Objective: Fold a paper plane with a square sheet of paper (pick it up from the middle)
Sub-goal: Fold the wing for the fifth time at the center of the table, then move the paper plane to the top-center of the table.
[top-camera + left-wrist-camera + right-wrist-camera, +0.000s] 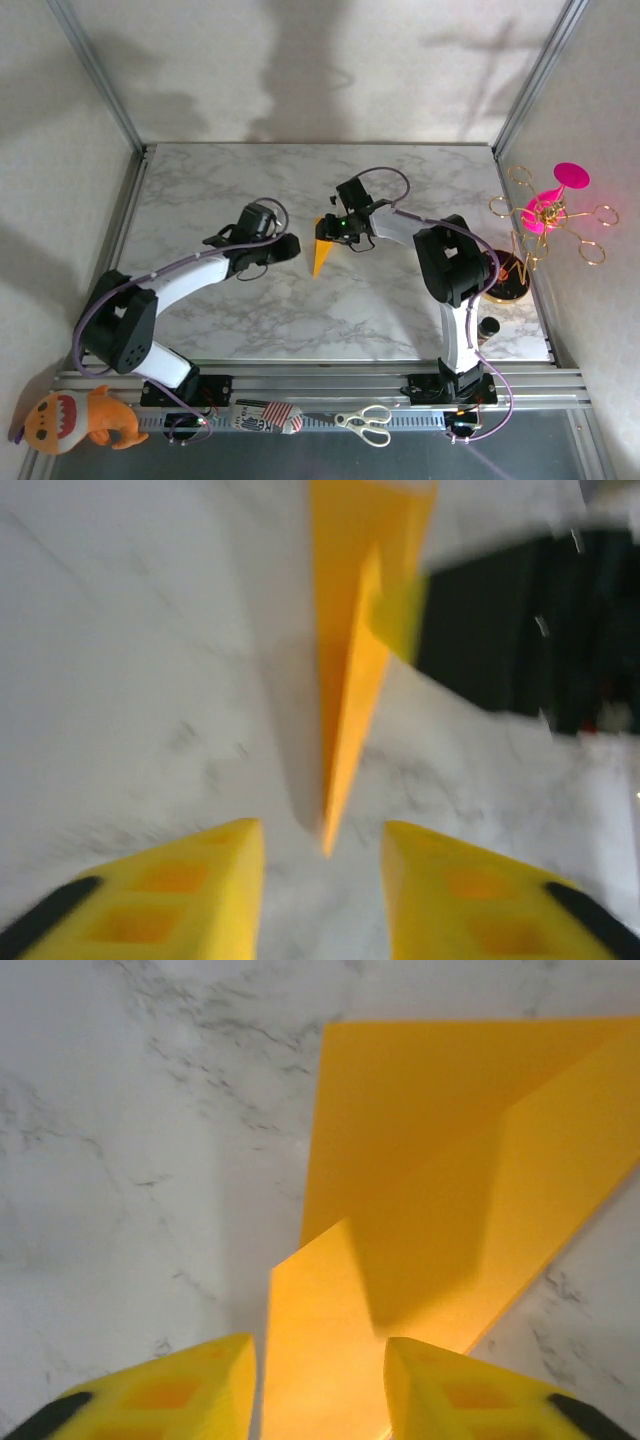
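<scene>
The square sheet of paper now lies folded as an orange-yellow paper plane (321,255) in the middle of the marble table (200,190), nose toward the near edge. In the left wrist view the paper plane (350,680) points its tip at the gap of my left gripper (322,880). That gripper is open and holds nothing, and the tip ends just short of its yellow fingers (200,890). My right gripper (320,1380) is open over the tail of the plane (450,1160). A raised flap of paper stands loosely between its fingers (460,1390).
A gold wire ornament with a pink disc (548,215) stands at the right edge beside a round wooden base (505,280). Scissors (365,422) and an orange plush toy (80,420) lie on the front rail. Metal frame posts stand at the table's corners.
</scene>
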